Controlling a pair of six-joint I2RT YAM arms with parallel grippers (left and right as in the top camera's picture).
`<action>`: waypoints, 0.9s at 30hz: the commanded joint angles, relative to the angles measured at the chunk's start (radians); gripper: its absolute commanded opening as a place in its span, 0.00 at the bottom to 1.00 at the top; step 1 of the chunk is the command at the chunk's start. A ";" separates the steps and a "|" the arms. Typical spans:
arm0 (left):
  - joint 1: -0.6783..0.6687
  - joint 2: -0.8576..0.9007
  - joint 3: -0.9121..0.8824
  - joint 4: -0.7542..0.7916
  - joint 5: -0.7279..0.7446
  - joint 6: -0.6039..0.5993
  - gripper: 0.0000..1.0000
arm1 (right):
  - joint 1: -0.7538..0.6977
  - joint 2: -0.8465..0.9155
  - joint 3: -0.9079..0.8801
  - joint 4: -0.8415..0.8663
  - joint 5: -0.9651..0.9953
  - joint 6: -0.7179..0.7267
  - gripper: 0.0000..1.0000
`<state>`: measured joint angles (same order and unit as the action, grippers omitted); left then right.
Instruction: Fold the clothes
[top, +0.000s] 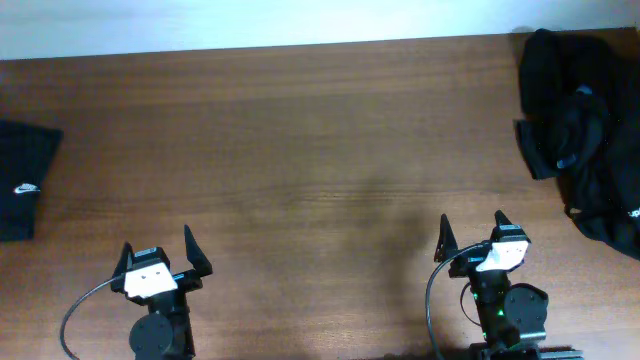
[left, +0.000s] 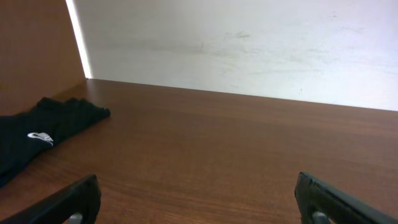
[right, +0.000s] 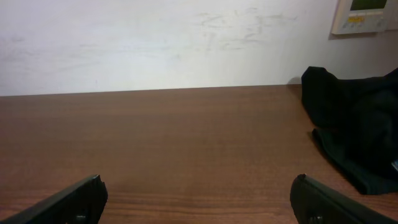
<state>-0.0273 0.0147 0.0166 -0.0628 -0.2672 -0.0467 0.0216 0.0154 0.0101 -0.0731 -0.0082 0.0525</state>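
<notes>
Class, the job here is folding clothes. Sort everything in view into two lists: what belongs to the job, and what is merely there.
Belongs to the job: black garment with white logo; heap of black clothes; left tool and right tool, both open, empty.
Merely there: wooden table; wall control panel; cable beside left arm.

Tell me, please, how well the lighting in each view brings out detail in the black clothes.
Overhead: the crumpled pile reads as near-solid black, folds faint; left wrist: the folded garment shows its white logo clearly, while a bright strip glares upper left; right wrist: even light, yet the pile is a dark mass.
</notes>
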 joint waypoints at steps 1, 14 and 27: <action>-0.005 -0.008 -0.007 0.005 -0.010 -0.006 0.99 | -0.006 -0.009 -0.005 -0.005 -0.013 0.000 0.99; -0.005 -0.008 -0.007 0.005 -0.010 -0.006 0.99 | -0.006 -0.009 -0.005 -0.005 -0.013 0.000 0.99; -0.005 -0.008 -0.007 0.005 -0.010 -0.006 1.00 | -0.006 -0.009 0.011 0.011 -0.101 0.035 0.99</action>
<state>-0.0273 0.0147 0.0166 -0.0624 -0.2668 -0.0467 0.0216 0.0154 0.0101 -0.0673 -0.0383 0.0639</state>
